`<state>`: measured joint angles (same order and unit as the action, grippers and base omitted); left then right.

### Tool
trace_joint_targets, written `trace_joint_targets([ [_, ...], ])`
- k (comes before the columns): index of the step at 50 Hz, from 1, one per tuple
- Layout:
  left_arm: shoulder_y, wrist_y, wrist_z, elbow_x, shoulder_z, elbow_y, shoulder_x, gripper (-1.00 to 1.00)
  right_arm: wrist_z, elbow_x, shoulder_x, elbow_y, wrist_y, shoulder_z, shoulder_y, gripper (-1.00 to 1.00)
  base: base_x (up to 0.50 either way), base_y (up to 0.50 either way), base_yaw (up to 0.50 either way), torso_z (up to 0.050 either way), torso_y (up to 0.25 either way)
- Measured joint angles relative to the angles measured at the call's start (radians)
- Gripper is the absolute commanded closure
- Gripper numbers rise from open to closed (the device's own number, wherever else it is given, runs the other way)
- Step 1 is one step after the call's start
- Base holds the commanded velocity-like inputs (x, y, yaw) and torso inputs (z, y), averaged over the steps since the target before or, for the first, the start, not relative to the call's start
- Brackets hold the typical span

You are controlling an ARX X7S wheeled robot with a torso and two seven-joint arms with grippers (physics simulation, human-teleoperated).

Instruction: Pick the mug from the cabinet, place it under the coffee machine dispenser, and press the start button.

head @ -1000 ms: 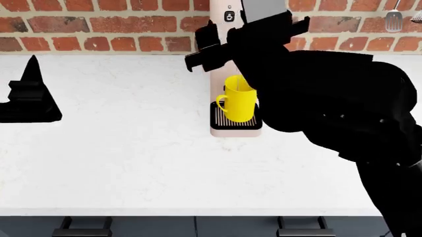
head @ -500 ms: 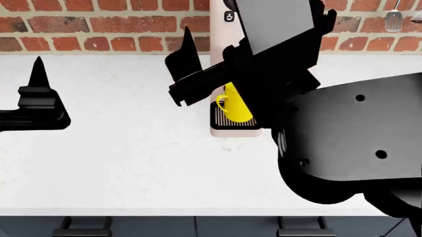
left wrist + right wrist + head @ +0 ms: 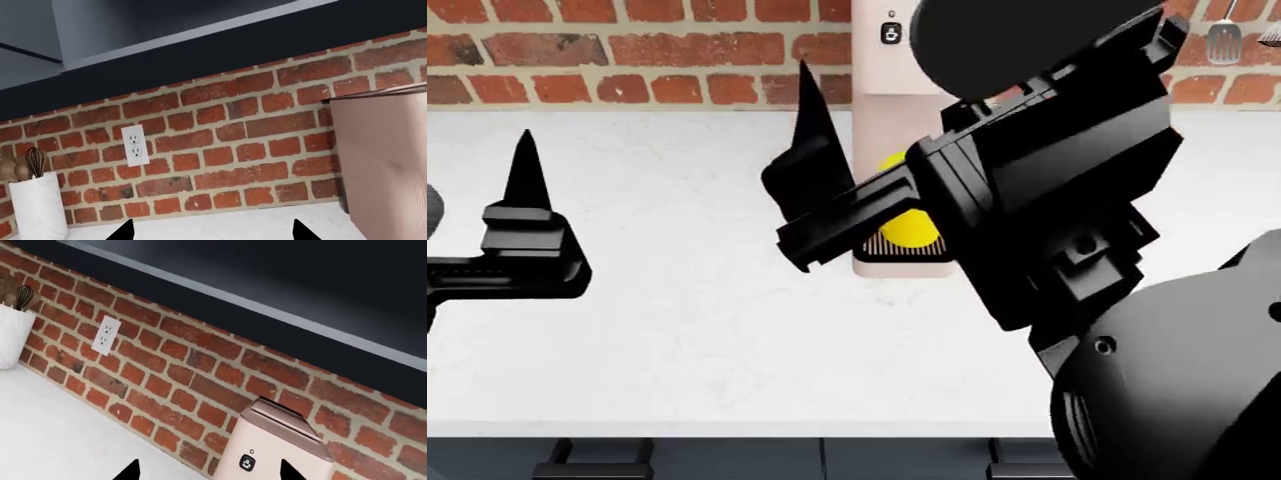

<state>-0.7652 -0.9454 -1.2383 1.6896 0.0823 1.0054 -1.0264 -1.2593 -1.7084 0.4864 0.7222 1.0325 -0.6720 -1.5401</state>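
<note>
The yellow mug (image 3: 902, 228) stands on the black drip tray (image 3: 874, 246) of the pink-beige coffee machine dispenser (image 3: 876, 70); my right arm hides most of it. The start button (image 3: 890, 33) shows on the machine's head. My right gripper (image 3: 814, 185) hangs open in front of the machine, left of the mug and holding nothing. In the right wrist view the gripper (image 3: 209, 474) faces the machine (image 3: 283, 447) and its button (image 3: 247, 463). My left gripper (image 3: 523, 200) is open over the counter at far left. The left wrist view shows that gripper (image 3: 210, 235) empty.
White counter (image 3: 694, 320) runs to a brick wall (image 3: 627, 60). A spatula (image 3: 1224, 40) hangs at the upper right. A white utensil holder (image 3: 37, 210) and a wall outlet (image 3: 135, 145) sit left of the machine. Dark cabinets (image 3: 267, 270) overhang.
My right arm has risen and swung closer to the camera, covering more of the mug. The left gripper has shifted a little right and down in the picture. The mug stays on the tray.
</note>
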Motion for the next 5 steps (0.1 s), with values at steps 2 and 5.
trace_joint_targets([
  [2, -0.009, -0.002, -0.007, 0.006, -0.009, 0.003, 0.003, -1.00, -0.004, -0.006, 0.003, 0.008, 0.000, 0.001, -0.002, -1.00, 0.00, 0.00, 0.00, 0.000, 0.000],
  [5, -0.023, -0.005, -0.018, 0.013, -0.023, 0.007, 0.010, -1.00, -0.012, -0.015, 0.007, 0.020, 0.000, 0.001, -0.006, -1.00, 0.00, 0.00, 0.00, 0.000, 0.000],
])
